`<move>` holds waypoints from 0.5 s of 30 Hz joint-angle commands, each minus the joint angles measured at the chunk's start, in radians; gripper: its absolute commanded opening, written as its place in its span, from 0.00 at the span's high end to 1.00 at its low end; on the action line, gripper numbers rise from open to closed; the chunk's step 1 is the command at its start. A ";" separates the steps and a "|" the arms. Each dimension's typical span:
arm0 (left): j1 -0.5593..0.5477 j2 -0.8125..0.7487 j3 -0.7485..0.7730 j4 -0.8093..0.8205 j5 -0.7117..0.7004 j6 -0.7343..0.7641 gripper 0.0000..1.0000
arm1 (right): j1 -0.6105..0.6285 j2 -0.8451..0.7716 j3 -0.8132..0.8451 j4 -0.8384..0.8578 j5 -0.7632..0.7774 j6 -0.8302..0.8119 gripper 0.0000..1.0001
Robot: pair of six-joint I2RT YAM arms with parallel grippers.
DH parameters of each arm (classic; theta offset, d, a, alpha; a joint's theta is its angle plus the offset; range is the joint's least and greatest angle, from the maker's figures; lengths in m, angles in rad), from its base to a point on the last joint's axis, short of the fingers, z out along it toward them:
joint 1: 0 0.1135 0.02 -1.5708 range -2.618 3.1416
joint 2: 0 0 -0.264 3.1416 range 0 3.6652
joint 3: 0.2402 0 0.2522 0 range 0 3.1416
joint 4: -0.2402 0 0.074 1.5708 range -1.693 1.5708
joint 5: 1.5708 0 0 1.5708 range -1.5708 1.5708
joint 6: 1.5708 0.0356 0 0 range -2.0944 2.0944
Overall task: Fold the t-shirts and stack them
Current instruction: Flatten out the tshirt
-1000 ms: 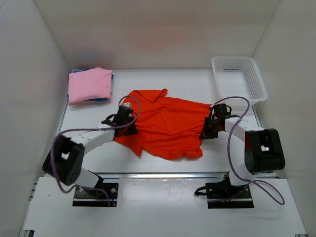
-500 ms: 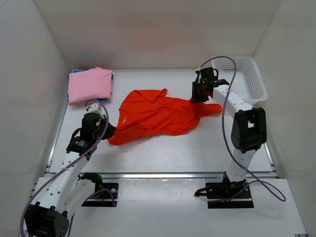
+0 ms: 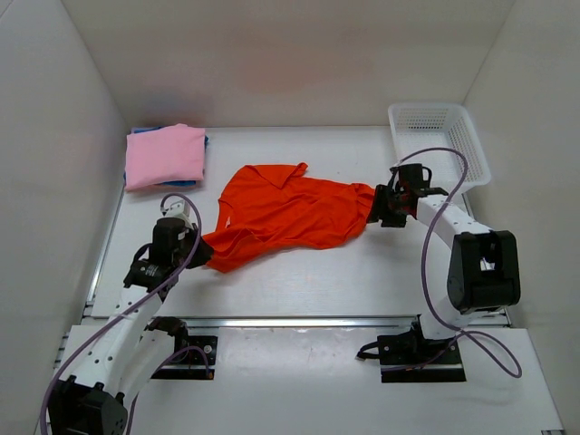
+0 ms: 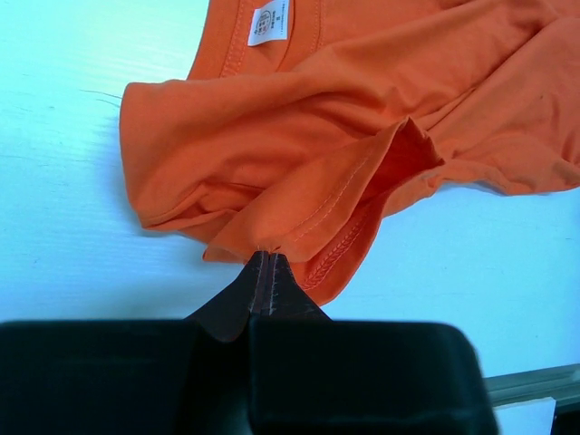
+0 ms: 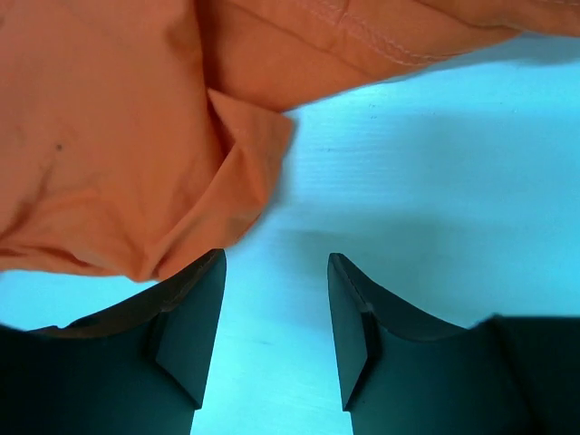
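An orange-red t-shirt [image 3: 290, 213] lies crumpled across the middle of the table, its collar and white label [image 4: 272, 20] toward the left. My left gripper [image 3: 195, 252] [image 4: 264, 256] is shut on the hem at its near left corner. At the shirt's right end my right gripper [image 3: 381, 210] [image 5: 276, 263] stands open, with bare table between its fingers [image 5: 204, 299] and the loose cloth edge [image 5: 236, 172] just beyond the left one. A folded pink t-shirt [image 3: 165, 155] lies on a blue one [image 3: 186, 183] at the far left corner.
A white mesh basket [image 3: 439, 145] stands at the far right corner. White walls close in the table on the left, back and right. The arm bases sit at the near edge.
My right gripper has opened and let go of the shirt's right end, and has come back from the far side toward me. The left gripper keeps its hold and has moved up and to the left.
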 commanded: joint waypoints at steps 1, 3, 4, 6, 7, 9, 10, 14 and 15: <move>0.009 -0.029 -0.003 0.020 0.020 -0.005 1.00 | -0.041 -0.002 -0.058 0.196 -0.119 0.117 0.54; 0.012 -0.041 -0.006 0.018 0.023 0.003 1.00 | -0.059 0.027 -0.076 0.257 -0.168 0.161 0.55; 0.017 -0.048 -0.005 0.014 0.015 0.006 1.00 | -0.061 0.047 -0.087 0.262 -0.198 0.184 0.55; 0.020 -0.051 -0.006 0.017 0.013 0.007 1.00 | -0.058 0.076 -0.093 0.314 -0.226 0.224 0.54; 0.025 -0.048 -0.008 0.020 0.018 0.015 1.00 | -0.055 0.098 -0.102 0.331 -0.242 0.237 0.53; 0.022 -0.048 -0.011 0.023 0.021 0.004 1.00 | -0.064 0.127 -0.118 0.394 -0.303 0.283 0.52; 0.023 -0.038 -0.021 0.028 0.023 0.006 1.00 | -0.067 0.150 -0.112 0.411 -0.314 0.284 0.51; 0.022 -0.040 -0.020 0.038 0.026 0.004 1.00 | -0.070 0.217 -0.086 0.405 -0.375 0.271 0.99; 0.029 -0.040 -0.020 0.032 0.026 0.003 1.00 | -0.076 0.213 -0.069 0.373 -0.371 0.252 1.00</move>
